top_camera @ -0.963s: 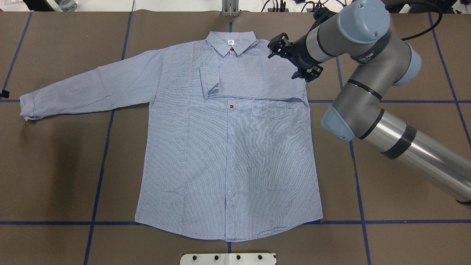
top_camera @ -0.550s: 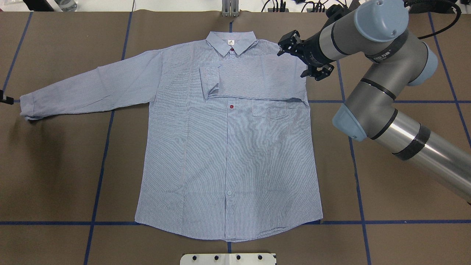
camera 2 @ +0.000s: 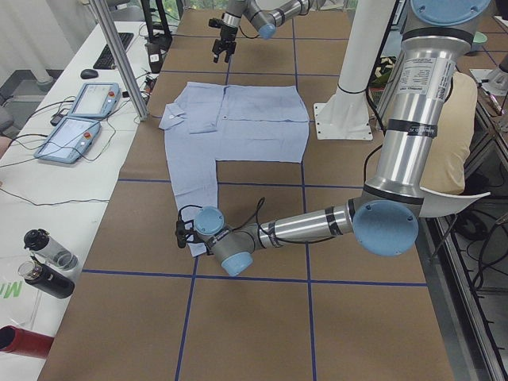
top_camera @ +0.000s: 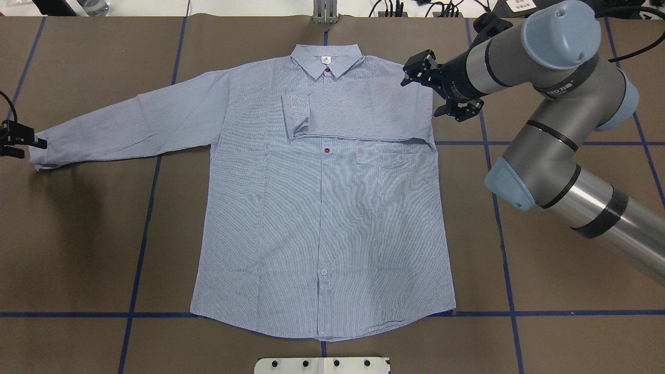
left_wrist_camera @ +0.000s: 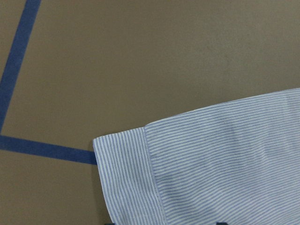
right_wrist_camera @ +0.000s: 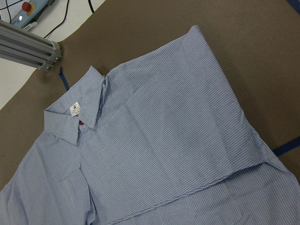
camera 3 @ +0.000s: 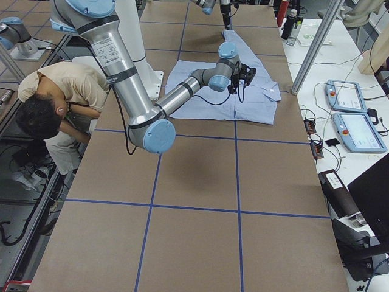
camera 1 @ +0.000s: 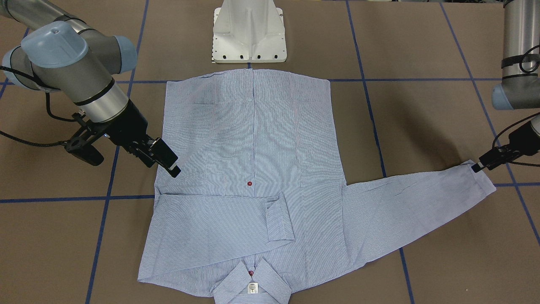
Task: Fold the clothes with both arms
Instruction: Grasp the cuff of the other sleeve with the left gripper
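The left gripper (top_camera: 26,145) is spread open at the cuff (left_wrist_camera: 124,178) of the stretched-out left sleeve (top_camera: 130,124). It may pinch only the top layer or slip off. Then the sleeve could bunch up or tug the shirt (top_camera: 322,218) crooked. The right gripper (top_camera: 440,91) is open too and holds nothing. It is just beside the right shoulder and could catch the folded right sleeve (top_camera: 358,111). The shirt lies flat in the middle of the brown surface (top_camera: 78,234). Its long way runs near to far, with the collar (top_camera: 326,59) at the far end.

table (top_camera: 72,244) brown | blue tape grid (top_camera: 78,314) | white side bench (camera 2: 48,182): two pendants (camera 2: 93,99), bottles (camera 2: 48,262) | aluminium post (camera 2: 119,59)
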Controlling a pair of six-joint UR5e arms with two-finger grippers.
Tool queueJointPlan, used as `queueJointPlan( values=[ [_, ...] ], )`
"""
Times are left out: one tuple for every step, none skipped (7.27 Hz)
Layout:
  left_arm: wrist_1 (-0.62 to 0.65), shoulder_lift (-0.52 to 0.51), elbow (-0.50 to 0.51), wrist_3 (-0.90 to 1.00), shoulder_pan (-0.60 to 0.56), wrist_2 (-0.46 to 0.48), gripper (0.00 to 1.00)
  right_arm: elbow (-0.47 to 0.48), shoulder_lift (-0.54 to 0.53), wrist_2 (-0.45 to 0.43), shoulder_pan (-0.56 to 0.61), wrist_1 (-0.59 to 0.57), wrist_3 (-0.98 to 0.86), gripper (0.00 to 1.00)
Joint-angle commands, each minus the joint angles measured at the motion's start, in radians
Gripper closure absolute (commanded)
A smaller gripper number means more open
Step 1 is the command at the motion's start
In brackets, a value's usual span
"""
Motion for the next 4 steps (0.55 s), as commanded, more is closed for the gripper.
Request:
queueJointPlan(
  values=[
    [-0.001, 0.011, 0.001, -0.014, 0.009, 0.013, 0.37, -0.005, -0.001, 0.002, -0.002, 0.003, -0.002, 0.01],
    [-0.002, 0.017, 0.001, -0.012, 0.009, 0.013, 0.39, -0.006, 0.001, 0.000, -0.004, 0.004, -0.002, 0.01],
    [-0.002, 0.019, -0.002, -0.014, 0.009, 0.011, 0.39, -0.023, 0.012, -0.003, -0.009, 0.006, -0.002, 0.01],
    [-0.001, 0.019, 0.003, -0.011, 0.012, 0.014, 0.39, -0.023, 0.012, -0.003, -0.009, 0.007, -0.002, 0.01]
  ],
)
